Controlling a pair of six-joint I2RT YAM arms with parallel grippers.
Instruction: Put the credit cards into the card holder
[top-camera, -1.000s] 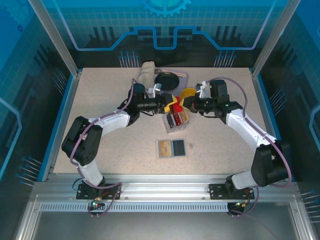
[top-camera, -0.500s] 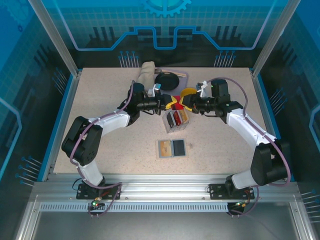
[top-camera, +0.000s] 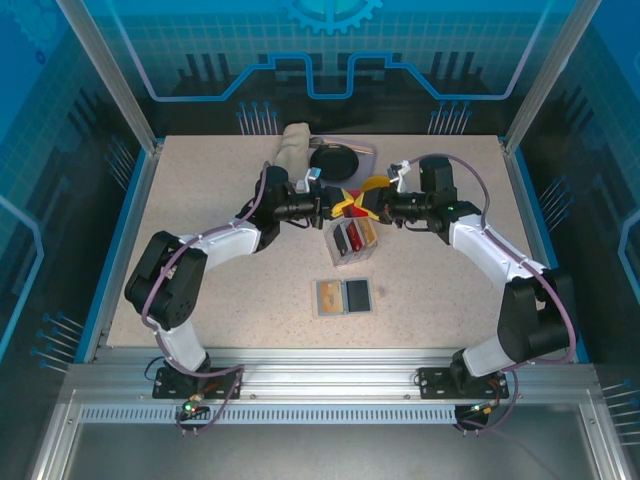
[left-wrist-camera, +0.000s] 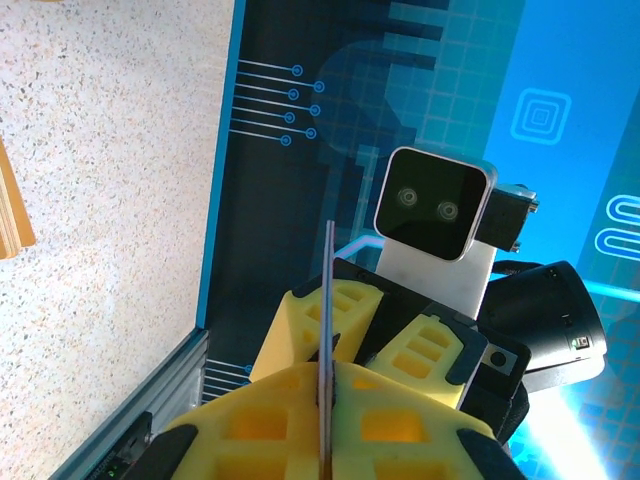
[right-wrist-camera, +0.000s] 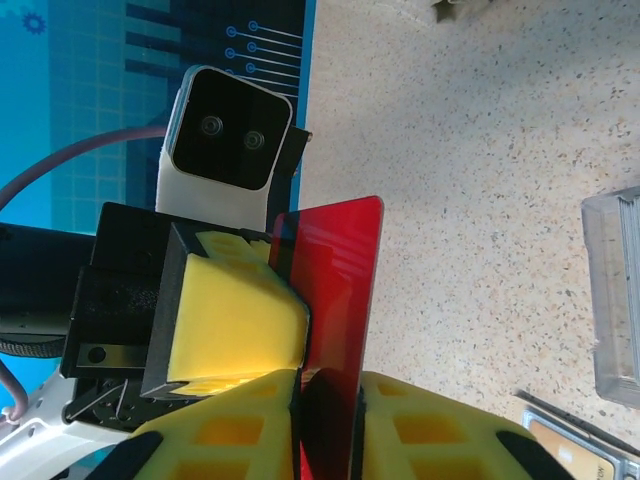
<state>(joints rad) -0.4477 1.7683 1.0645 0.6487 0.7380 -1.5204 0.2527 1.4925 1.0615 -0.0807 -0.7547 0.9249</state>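
- Handover in mid-air is my reading of the step. The left gripper (left-wrist-camera: 327, 425) and the right gripper (right-wrist-camera: 325, 430) meet nose to nose over the middle of the table (top-camera: 430, 300), a little toward its far edge. One red card (right-wrist-camera: 335, 265) is between them.
- The left gripper is clenched on that card. From its own wrist, the card stands edge-on between the yellow pads with no gap showing.
- The right gripper's fingers sit on either side of the card's lower part. I can't tell whether they are actually pinching it or only bracketing it.
- To do this well, I'd want the receiving side to bite firmly before the other side lets go. A card this thin and slick looks likely to swivel or drop if both grips are light at once.
- The final hold should be near one short end and square to the card's face. That leaves most of the card sticking out to slide into a slot.
- The card holder (top-camera: 345, 297) lies open and flat toward the near edge, about midway along it and well apart from the grippers.
- The small grey box (top-camera: 352, 241) with upright cards sits just below the meeting point. A dropped card would probably land in or beside it.
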